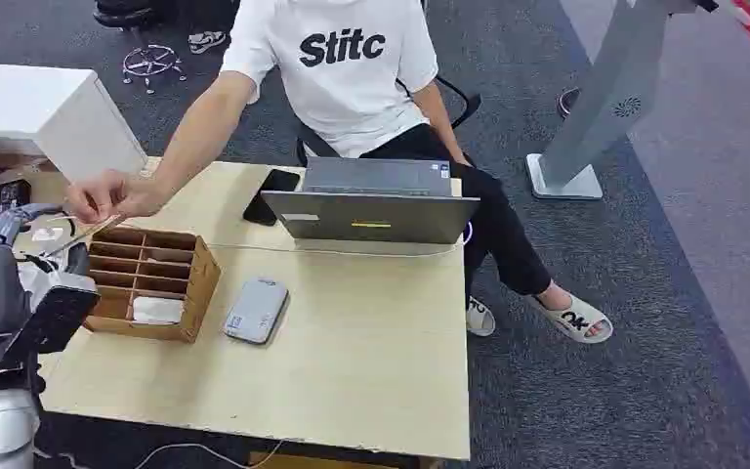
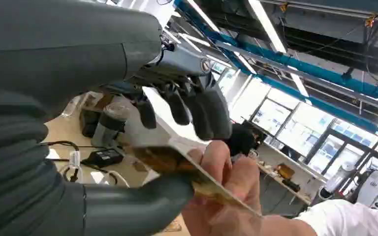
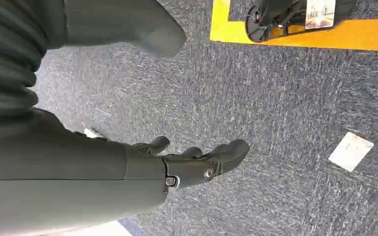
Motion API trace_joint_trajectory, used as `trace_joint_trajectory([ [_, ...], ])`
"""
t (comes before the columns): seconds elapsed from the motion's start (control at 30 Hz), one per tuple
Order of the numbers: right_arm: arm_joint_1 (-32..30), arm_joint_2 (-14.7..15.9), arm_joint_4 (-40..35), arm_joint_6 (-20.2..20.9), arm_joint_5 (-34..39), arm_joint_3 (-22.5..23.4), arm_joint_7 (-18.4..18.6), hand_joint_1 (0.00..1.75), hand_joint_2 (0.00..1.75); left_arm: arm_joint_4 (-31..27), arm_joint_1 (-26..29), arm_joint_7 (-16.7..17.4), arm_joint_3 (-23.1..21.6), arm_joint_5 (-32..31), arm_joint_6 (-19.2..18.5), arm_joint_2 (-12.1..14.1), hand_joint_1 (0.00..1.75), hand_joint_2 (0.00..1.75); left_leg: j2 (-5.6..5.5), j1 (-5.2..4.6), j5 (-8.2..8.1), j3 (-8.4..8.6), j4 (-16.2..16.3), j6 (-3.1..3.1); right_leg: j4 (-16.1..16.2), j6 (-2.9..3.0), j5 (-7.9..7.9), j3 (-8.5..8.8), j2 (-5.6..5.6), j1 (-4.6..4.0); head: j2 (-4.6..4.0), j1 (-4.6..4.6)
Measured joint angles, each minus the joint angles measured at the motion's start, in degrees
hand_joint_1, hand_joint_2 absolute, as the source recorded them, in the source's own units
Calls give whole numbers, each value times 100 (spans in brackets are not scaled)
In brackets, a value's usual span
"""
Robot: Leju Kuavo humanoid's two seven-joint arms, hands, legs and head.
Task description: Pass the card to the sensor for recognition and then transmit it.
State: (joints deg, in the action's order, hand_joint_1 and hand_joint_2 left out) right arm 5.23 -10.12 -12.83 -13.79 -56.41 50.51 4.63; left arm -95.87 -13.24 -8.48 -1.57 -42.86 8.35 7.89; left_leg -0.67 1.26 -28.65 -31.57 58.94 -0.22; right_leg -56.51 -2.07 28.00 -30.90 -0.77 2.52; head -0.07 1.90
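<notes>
In the head view we are seeing our left hand [image 1: 34,249] raised at the table's [image 1: 371,342] nine o'clock edge, with a person's hand [image 1: 107,195] reaching in from twelve o'clock and pinching the card [image 1: 83,237] just above the box [image 1: 151,283]. The card is slanting between that hand and ours. A grey sensor [image 1: 256,310] is lying flat at the box's three o'clock side, and a laptop [image 1: 371,205] is standing toward one o'clock with a phone [image 1: 271,195] beside it.

In the left wrist view our thumb and fingers [image 2: 202,110] are open around the card, while the person's fingers [image 2: 231,172] are holding it at its far end.

In the right wrist view our right hand [image 3: 197,160] is hanging over grey carpet [image 3: 275,123], fingers loosely apart and grasping nothing.
</notes>
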Motion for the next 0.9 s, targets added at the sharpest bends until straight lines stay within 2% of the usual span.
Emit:
trace_joint_trajectory([
  [0.4, 0, -2, 0, -20, -72, -2, 22, 0, 175, 70, 12, -186, -4, -59, 17, -13, 175, 175, 0, 0, 0, -1, 0, 0, 0, 0, 0, -1, 0, 0, 0, -2],
  [0.53, 1, -13, 0, -17, -122, -2, 26, 0, 175, 138, 16, -135, -153, -746, 247, -44, 175, 175, 0, 0, 0, -1, 0, 0, 1, 0, 0, -1, 1, 0, 0, -2],
  [0.73, 4, -44, 0, 7, -140, -2, 22, 0, 175, 385, -38, -33, -448, -1036, 240, -142, 175, 175, 0, -1, 0, 0, 1, 0, 1, 0, 0, -4, 1, 1, 0, 0],
  [0.9, 11, -70, 0, 24, -190, -2, 4, 0, 175, 792, -256, 219, -857, -1545, 269, -295, 175, 175, 2, -1, 0, -1, 1, 0, 0, 0, -2, -2, -1, 1, 0, 0],
])
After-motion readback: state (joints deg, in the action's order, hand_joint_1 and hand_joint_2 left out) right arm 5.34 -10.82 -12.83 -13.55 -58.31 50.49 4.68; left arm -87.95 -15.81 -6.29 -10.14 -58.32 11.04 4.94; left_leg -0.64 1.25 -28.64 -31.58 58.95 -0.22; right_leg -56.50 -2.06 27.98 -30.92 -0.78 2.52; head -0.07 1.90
